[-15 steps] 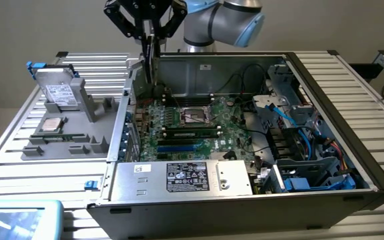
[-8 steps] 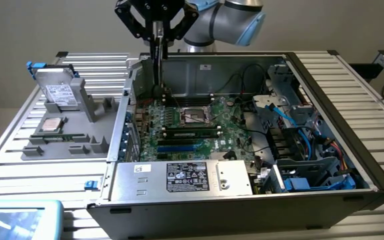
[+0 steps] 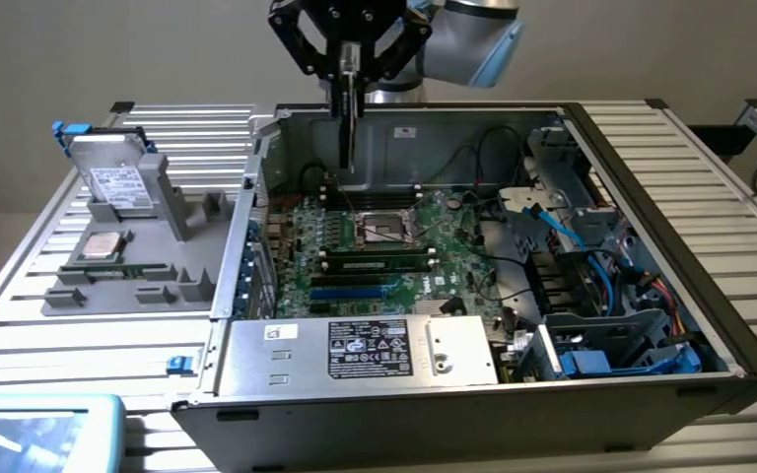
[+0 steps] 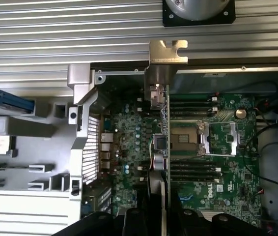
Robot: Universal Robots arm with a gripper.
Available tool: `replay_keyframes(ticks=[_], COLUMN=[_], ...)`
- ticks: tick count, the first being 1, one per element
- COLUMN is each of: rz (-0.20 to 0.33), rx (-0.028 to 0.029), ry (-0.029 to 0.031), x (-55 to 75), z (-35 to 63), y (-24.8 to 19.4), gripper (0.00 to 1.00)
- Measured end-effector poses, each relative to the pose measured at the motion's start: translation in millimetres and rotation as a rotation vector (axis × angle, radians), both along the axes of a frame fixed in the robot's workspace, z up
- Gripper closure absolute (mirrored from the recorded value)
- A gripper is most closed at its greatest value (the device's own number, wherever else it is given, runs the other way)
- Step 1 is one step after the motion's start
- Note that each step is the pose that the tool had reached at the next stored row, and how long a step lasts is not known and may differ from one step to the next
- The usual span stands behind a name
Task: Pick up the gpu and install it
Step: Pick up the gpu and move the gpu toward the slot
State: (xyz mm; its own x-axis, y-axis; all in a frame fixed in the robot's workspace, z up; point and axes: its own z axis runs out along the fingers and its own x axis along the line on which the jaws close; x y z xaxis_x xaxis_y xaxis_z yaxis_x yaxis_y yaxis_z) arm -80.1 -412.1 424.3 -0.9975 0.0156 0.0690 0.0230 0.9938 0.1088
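Clamping the gpu (image 3: pixel 346 128) edgewise, the pincer (image 3: pixel 348 71) hangs above the motherboard (image 3: pixel 398 246).

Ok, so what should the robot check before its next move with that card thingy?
1. Grip: the gripper is clamped on the gpu. ok
2. Card hangs upright, edge pointing down. ok
3. Card is over the open computer case, above the motherboard. ok
4. Card pushed into its slot: it hangs in the air. not ok
5. Card edge lined up with the slot. not ok
6. Blue cables are apart from the card. ok
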Motion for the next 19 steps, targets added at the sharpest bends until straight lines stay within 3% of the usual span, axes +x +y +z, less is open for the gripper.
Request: replay_keyframes(ticks=[6, 12, 19], rz=[0.000, 0.000, 0.000], rx=[-0.0048, -0.0101, -0.0125], ry=[0.0076, 0.0080, 0.0080], x=[26.9, 54.0, 82.9], z=[-0.9, -1.9, -3.0], y=[0.0, 0.0, 0.0], gripper=[0.72, 0.72, 0.72])
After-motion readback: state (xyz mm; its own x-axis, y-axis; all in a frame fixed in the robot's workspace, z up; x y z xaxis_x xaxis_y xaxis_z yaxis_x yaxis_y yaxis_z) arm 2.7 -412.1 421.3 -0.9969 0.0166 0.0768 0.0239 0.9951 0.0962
